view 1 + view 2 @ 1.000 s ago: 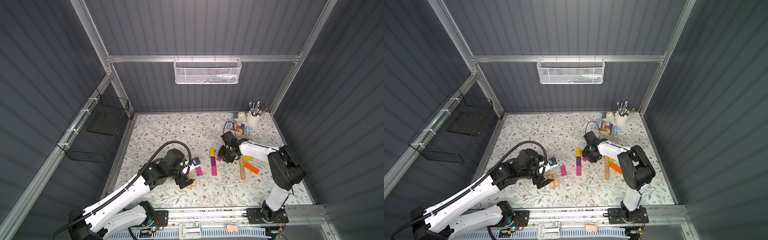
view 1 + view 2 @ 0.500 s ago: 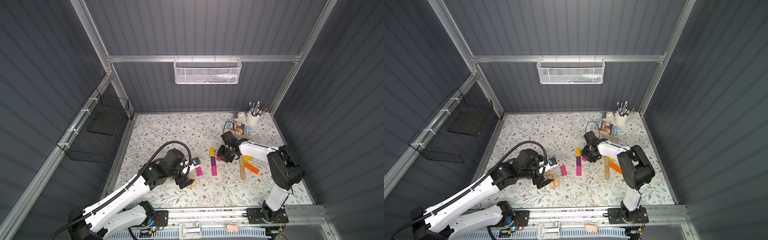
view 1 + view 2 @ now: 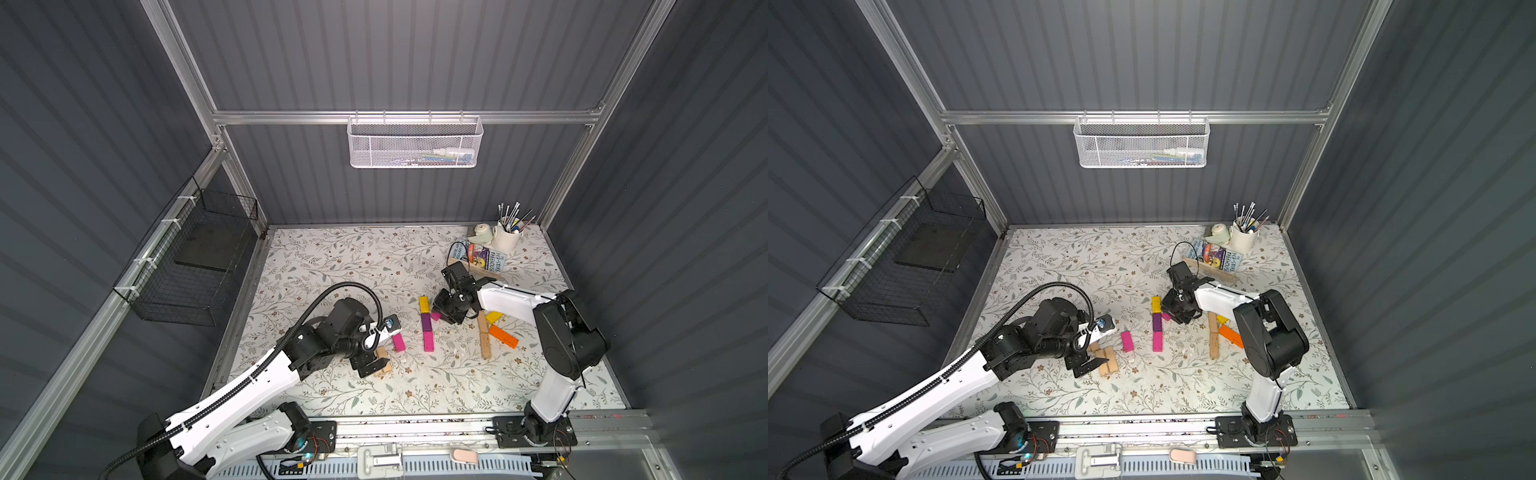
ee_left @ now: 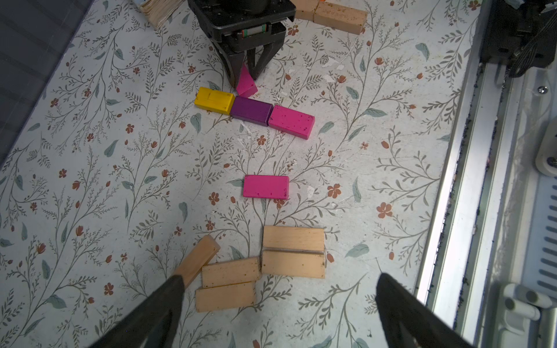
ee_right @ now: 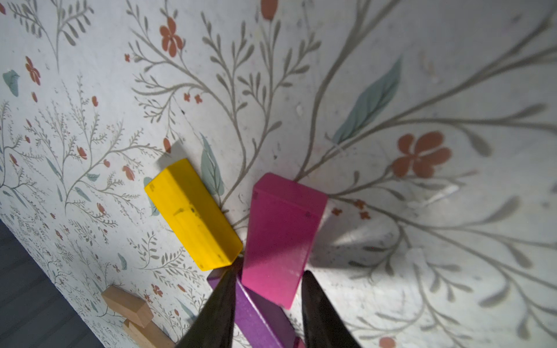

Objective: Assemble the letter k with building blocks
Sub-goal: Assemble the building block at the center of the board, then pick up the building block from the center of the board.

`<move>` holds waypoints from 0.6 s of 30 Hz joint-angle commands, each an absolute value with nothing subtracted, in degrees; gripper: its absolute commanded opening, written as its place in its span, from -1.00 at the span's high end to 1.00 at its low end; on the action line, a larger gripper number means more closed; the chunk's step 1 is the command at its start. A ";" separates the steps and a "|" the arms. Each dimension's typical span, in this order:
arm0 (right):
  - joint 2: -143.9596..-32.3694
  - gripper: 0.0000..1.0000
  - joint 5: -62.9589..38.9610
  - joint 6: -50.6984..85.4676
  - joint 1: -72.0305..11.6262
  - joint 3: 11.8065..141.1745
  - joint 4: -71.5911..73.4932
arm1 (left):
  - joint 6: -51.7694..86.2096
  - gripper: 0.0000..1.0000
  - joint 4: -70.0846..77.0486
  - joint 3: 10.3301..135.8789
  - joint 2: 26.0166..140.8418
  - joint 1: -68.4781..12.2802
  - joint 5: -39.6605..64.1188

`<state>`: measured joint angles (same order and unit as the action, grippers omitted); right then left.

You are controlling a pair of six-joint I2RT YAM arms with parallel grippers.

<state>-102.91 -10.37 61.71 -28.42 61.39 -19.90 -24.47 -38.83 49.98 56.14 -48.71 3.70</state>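
Right wrist view: magenta block [image 5: 280, 235] is pinched by right gripper [image 5: 269, 272] — to be laid flat, angled off purple block [image 5: 259, 316] under its jaws.

Left arm extended, left gripper [image 4: 280, 281] jaws spread wide; right arm bent inward, right gripper [image 5: 269, 275] clamped on magenta block [image 5: 283, 229].

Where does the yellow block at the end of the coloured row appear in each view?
Top view: yellow block mid-table, at the row's far end.
Top view: yellow block in the same spot.
Left wrist: yellow block at the row's end, beside the tilted magenta block.
Right wrist: yellow block beside the tilted magenta block.
Shared landmark: the purple block touching it.
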 commanded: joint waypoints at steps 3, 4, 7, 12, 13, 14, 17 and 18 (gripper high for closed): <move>-100.46 0.22 -9.06 60.96 -28.45 60.54 -21.90 | -23.00 -0.99 -39.25 49.26 56.85 -48.82 1.41; -99.42 0.22 -8.23 60.34 -28.62 60.40 -21.97 | -21.64 -0.99 -38.97 49.31 56.96 -48.72 0.02; -94.70 0.17 -4.68 55.45 -30.11 59.93 -24.00 | -16.75 -0.99 -37.69 49.92 57.25 -48.23 -5.31; -87.34 0.10 3.39 43.68 -37.81 61.78 -27.71 | -10.50 -0.99 -35.19 50.03 57.11 -42.54 -7.87; -86.49 0.08 4.59 41.08 -40.05 62.38 -28.17 | -9.26 -0.98 -35.07 50.20 57.25 -41.55 -8.46; -86.04 0.07 5.62 39.38 -41.99 62.89 -28.65 | -8.33 -0.97 -35.19 50.48 57.74 -40.68 -9.21; -86.62 0.05 6.24 35.07 -47.37 64.93 -29.67 | -4.87 -0.90 -36.51 51.71 58.60 -38.92 -11.99; -87.50 0.05 5.86 34.18 -48.59 65.55 -29.96 | -3.55 -0.88 -37.19 52.06 58.64 -38.77 -13.20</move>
